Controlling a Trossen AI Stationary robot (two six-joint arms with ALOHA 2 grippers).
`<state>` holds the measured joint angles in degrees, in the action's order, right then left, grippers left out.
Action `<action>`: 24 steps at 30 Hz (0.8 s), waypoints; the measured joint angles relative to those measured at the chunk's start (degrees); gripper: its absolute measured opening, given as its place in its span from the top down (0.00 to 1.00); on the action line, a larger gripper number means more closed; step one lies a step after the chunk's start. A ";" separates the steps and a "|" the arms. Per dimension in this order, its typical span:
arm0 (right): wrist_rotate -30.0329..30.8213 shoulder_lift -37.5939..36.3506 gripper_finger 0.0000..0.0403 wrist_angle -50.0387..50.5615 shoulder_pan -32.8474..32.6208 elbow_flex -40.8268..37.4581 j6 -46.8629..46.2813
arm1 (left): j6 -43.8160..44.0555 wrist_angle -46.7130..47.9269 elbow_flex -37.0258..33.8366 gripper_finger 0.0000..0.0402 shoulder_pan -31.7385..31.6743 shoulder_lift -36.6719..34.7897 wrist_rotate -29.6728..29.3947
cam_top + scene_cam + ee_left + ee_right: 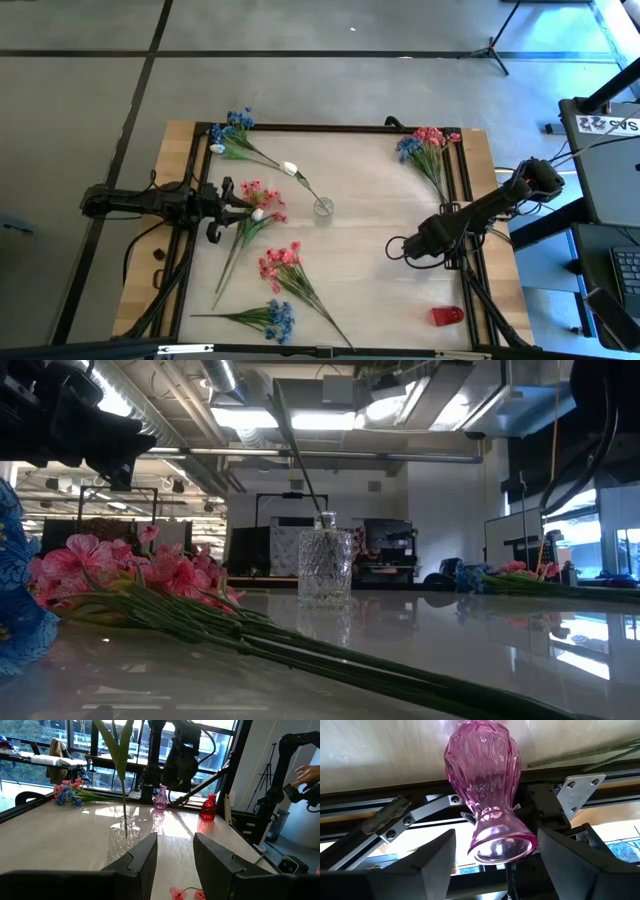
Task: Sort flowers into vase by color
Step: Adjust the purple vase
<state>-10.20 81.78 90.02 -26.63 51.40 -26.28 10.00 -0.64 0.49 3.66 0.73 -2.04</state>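
Note:
A clear glass vase stands mid-table with one white-bud flower leaning out of it. Loose flowers lie flat on the table: blue and white, pink, pink, blue, and pink with blue. My left gripper is open at the table's left edge, level and pointing at the clear vase. My right gripper is open at the table's right side, slanting down over a pink vase. Its fingers flank that vase's flared mouth. My right gripper's fingers stand on either side of the pink vase's flared mouth. A gap shows beside one finger. At the other finger I cannot tell whether it touches the rim. The vase stands upright on the table.
A red vase stands at the near right corner. Black frame rails run along the table's edges. A person's hand shows beyond the table's right side. Bare tabletop lies between the clear vase and my right gripper.

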 joint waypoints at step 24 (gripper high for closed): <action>6.52 0.04 0.56 -0.20 0.02 5.11 -0.15 | -0.01 0.01 0.00 0.69 -0.01 0.00 0.00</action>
<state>-3.68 81.82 89.82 -26.61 56.50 -26.44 9.98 -0.64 0.49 3.66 0.73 -2.04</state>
